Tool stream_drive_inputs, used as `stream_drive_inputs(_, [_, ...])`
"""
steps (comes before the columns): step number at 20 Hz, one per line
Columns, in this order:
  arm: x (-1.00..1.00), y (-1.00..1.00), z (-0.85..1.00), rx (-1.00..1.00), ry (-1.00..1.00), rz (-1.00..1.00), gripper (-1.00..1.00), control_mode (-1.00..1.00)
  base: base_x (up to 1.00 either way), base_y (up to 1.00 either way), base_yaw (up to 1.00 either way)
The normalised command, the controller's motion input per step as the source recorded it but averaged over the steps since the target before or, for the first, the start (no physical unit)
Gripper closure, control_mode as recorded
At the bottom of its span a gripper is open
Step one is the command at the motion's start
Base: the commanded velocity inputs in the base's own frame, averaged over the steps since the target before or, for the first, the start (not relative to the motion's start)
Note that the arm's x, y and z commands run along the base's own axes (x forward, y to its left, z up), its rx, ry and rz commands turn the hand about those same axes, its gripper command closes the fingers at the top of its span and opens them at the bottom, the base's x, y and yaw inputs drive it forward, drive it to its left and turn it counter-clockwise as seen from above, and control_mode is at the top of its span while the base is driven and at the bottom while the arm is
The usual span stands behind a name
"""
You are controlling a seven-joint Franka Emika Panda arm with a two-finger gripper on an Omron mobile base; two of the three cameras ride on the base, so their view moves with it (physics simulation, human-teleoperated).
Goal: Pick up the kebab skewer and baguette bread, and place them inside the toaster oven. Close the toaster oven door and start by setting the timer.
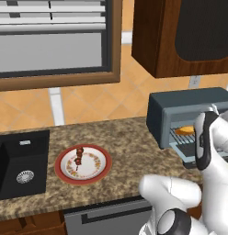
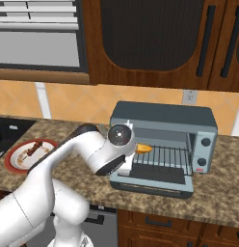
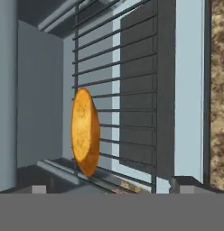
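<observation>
With the baguette bread [image 3: 85,131] lying released on the toaster oven [image 2: 162,116] rack before the spread-open, empty gripper [image 3: 109,189], the kebab skewer [image 1: 78,157] waits on the red-rimmed plate [image 1: 65,176], well left of the oven along the surface [image 1: 129,151].

The arm [image 2: 87,154] is glossy white, built of thick rounded segments joined by dark grey bands. One joint ends in a round dark cap [image 2: 121,135] with a paler ring inside it, and a black stripe [image 1: 202,140] runs along a white link. The claw's two fingertips [image 3: 39,188] are small, grey and square-edged.
</observation>
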Motion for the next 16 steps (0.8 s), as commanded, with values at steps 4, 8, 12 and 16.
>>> stream_drive_inputs(4, [-0.33, 0.67, 0.61, 0.0, 0.21, 0.25, -1.0, -1.0, 0.0, 0.0, 0.0])
stream_drive_inputs(8, [-0.27, 0.89, 0.51, -0.06, 0.29, 0.24, -1.0, -1.0, 0.0, 0.0, 0.0])
stream_drive_inputs(12, [-0.26, 1.0, 0.13, -0.14, 0.23, 0.2, -1.0, -1.0, 0.0, 0.0, 0.0])
stream_drive_inputs(16, [0.0, 1.0, 0.03, -0.05, 0.24, 0.27, -1.0, -1.0, 0.0, 0.0, 0.0])
